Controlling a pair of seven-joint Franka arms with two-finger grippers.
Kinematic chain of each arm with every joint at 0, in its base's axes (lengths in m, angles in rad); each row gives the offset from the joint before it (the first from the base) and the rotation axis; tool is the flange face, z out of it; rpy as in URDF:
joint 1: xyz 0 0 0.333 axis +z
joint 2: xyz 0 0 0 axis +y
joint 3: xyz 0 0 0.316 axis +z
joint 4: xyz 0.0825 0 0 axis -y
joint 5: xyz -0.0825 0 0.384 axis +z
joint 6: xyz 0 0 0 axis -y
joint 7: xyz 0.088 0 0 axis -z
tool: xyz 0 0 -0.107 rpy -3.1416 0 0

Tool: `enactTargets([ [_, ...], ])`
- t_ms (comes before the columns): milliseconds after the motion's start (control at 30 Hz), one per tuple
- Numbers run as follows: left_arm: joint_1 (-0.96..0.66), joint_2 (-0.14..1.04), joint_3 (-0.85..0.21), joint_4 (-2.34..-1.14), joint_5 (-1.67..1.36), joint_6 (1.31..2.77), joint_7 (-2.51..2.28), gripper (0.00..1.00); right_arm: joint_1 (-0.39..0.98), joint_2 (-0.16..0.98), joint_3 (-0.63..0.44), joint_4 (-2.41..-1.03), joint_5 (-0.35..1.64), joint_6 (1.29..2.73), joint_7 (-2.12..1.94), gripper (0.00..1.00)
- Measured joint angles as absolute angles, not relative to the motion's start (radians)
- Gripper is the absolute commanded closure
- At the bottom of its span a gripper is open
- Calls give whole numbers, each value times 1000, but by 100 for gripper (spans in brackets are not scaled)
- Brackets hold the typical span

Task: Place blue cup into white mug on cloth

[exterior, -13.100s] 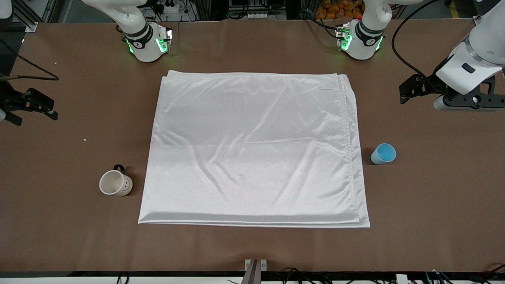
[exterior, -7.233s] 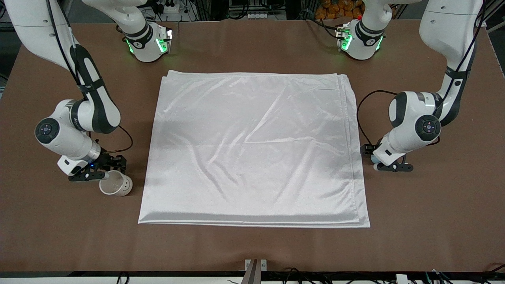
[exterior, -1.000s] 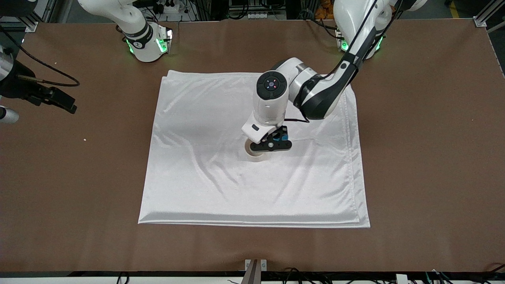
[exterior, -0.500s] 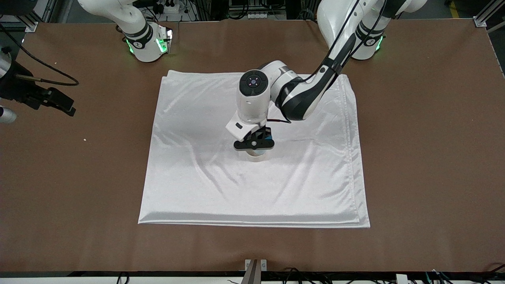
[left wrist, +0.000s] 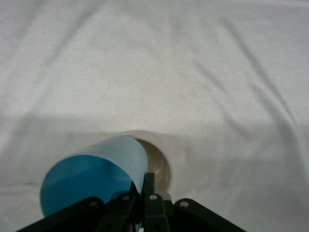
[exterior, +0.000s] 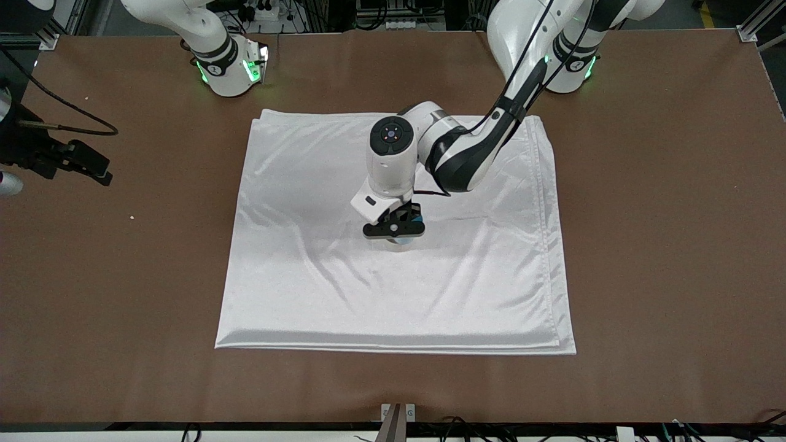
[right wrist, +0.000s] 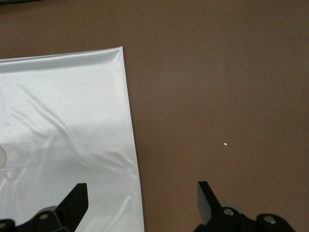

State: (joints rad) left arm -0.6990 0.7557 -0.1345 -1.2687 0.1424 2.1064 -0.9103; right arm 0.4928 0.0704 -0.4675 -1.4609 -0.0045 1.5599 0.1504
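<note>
The left gripper (exterior: 398, 236) hides most of the white mug (left wrist: 157, 162) on the cloth (exterior: 393, 288), fingers clamped on the blue cup (left wrist: 91, 179); right gripper (right wrist: 142, 198) fingers apart, waiting over the bench (exterior: 663, 245).

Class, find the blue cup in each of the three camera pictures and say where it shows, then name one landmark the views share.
Front view: blue cup peeks out beside the left gripper, over the middle of the cloth.
Left wrist view: large and tilted, held at its rim above the white mug.
Right wrist view: not in it; the right gripper waits open over the cloth's edge.
Shared landmark: the cloth.
</note>
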Motion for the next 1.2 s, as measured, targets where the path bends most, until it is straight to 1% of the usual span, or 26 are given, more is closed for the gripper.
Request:
enactTargets([
  [200, -707, 766, -135, -1267, 140, 2116, -911, 100, 465, 71, -449, -1461, -4, 1573, 142, 0],
  [433, -712, 777, -136, -1266, 134, 2119, -914, 100, 274, 72, -287, -1462, -4, 1599, 92, 0],
  [667, -712, 797, -136, -1266, 131, 2133, -914, 100, 122, 74, -183, -1466, 6, 1615, 32, 0],
  [867, -712, 804, -136, -1266, 123, 2137, -914, 100, 9, 75, -70, -1475, 13, 1623, 16, 0],
  [933, -712, 805, -137, -1266, 121, 2137, -914, 90, -18, 75, -36, -1476, 13, 1625, 16, 0],
  [1000, -712, 806, -138, -1266, 119, 2137, -914, 75, -40, 75, -7, -1476, 13, 1625, 16, 0],
  [1033, -712, 807, -139, -1266, 119, 2137, -914, 70, -50, 75, 6, -1476, 13, 1625, 16, 0],
  [1100, -712, 807, -140, -1266, 119, 2137, -914, 64, -66, 75, 29, -1476, 13, 1625, 16, 0],
  [1200, -712, 807, -141, -1265, 117, 2137, -914, 59, -88, 75, 58, -1476, 13, 1626, 16, 0],
])
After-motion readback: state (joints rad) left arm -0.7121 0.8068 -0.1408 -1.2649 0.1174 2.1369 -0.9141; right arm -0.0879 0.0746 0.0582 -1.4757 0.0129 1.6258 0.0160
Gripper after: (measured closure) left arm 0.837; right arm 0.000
